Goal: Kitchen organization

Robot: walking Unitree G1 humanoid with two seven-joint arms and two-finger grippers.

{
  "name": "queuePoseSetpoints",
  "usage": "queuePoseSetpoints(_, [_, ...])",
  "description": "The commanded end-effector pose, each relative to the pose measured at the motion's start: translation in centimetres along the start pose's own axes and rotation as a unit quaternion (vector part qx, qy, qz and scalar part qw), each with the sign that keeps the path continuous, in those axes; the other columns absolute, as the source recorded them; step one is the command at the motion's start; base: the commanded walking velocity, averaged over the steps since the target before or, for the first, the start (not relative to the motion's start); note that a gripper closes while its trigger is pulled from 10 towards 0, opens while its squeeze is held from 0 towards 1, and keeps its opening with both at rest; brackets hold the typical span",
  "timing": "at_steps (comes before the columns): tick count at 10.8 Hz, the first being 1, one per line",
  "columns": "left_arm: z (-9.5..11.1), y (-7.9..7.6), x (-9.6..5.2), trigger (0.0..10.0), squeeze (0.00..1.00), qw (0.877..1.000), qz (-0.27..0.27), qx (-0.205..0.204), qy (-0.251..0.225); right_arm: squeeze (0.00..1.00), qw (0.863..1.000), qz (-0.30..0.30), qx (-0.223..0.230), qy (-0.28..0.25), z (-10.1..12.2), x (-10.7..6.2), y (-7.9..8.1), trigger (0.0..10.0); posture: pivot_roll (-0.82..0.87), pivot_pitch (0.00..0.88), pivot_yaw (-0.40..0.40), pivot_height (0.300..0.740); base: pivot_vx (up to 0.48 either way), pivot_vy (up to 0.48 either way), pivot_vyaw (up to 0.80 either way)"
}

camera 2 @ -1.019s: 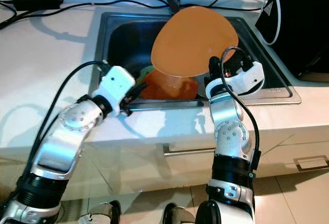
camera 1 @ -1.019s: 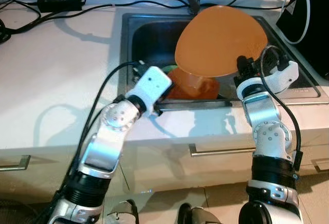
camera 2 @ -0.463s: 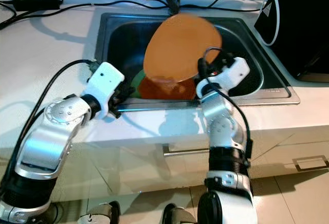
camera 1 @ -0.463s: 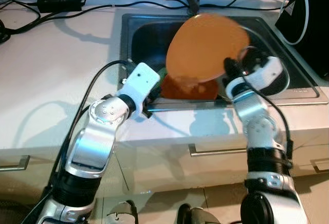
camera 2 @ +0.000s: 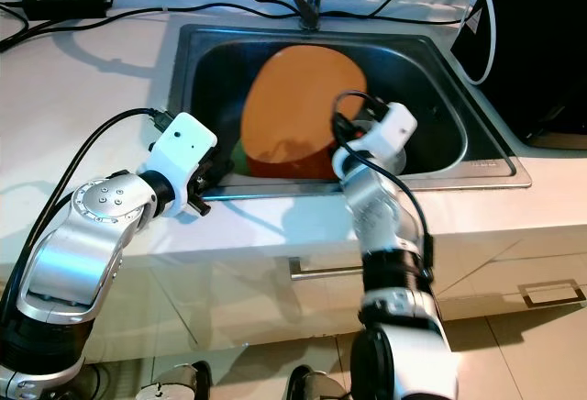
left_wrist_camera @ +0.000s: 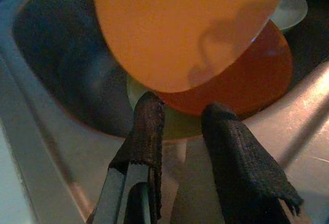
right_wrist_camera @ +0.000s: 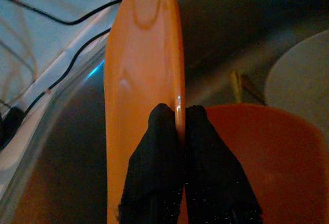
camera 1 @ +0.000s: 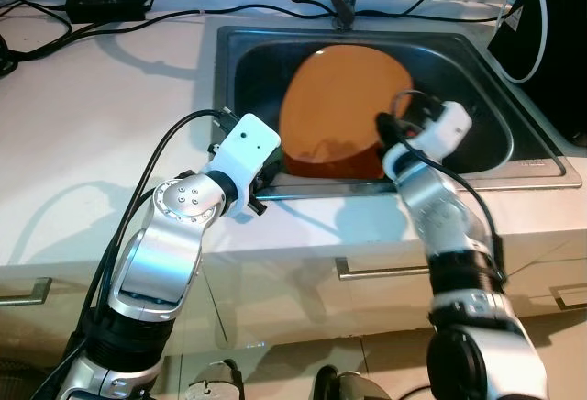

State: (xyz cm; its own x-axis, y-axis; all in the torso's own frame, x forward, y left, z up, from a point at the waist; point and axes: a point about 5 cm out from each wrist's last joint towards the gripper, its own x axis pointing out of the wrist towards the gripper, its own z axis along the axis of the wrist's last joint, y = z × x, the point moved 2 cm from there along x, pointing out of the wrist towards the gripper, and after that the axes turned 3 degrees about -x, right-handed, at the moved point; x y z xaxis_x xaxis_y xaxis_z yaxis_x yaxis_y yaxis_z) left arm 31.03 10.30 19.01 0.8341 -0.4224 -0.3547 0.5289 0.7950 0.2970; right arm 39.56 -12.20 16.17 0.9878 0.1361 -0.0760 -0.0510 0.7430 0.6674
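Observation:
A large orange plate (camera 1: 339, 116) stands tilted in the steel sink (camera 1: 541, 157), edge-on in the right wrist view (right_wrist_camera: 141, 70). My right gripper (right_wrist_camera: 180, 113) is shut on its rim, low over the sink's front half (camera 1: 385, 132). Under the plate sits a red-orange bowl (left_wrist_camera: 252, 75) on a yellow-green plate (left_wrist_camera: 175, 126). A white plate (right_wrist_camera: 300, 75) lies in the sink's right part. My left gripper (left_wrist_camera: 182, 108) hovers open and empty at the sink's front-left rim (camera 1: 264, 178), just short of the bowl.
Black cables and a power adapter (camera 1: 107, 1) lie on the white counter behind and left of the sink. The faucet base (camera 1: 346, 5) stands at the sink's back edge. A black appliance (camera 1: 555, 42) stands at the right. Drawer handles (camera 1: 385, 270) run below the counter.
My right gripper has brought the orange plate down and leftward, from above the sink into it. My left gripper has drawn back from the bowl to the sink's front-left rim.

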Motion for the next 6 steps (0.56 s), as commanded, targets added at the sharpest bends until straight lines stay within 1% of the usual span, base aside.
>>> queuePoseSetpoints(1, [-1.5, -1.0, 0.4, 10.0, 0.00, 0.999, -0.022, -0.010, 0.037, 0.00, 1.000, 0.014, -0.007, -0.021, 1.1, 0.2, 0.6, 10.0, 0.13, 0.115, -0.110, 0.740, 0.000, 0.000, 0.00])
queuePoseSetpoints(2, [-1.5, -1.2, 0.3, 10.0, 0.00, 0.999, -0.025, -0.010, 0.040, 0.00, 1.000, 0.012, -0.023, -0.007, 0.7, 0.7, 0.6, 10.0, 0.13, 0.115, -0.110, 0.740, 0.000, 0.000, 0.00])
queuePoseSetpoints(6, [-1.5, -1.7, 0.3, 10.0, 0.00, 0.998, -0.032, -0.010, 0.046, 0.00, 0.999, -0.006, -0.041, 0.027, -0.5, 1.8, 0.4, 10.0, 0.14, 0.121, -0.122, 0.740, 0.000, 0.000, 0.00])
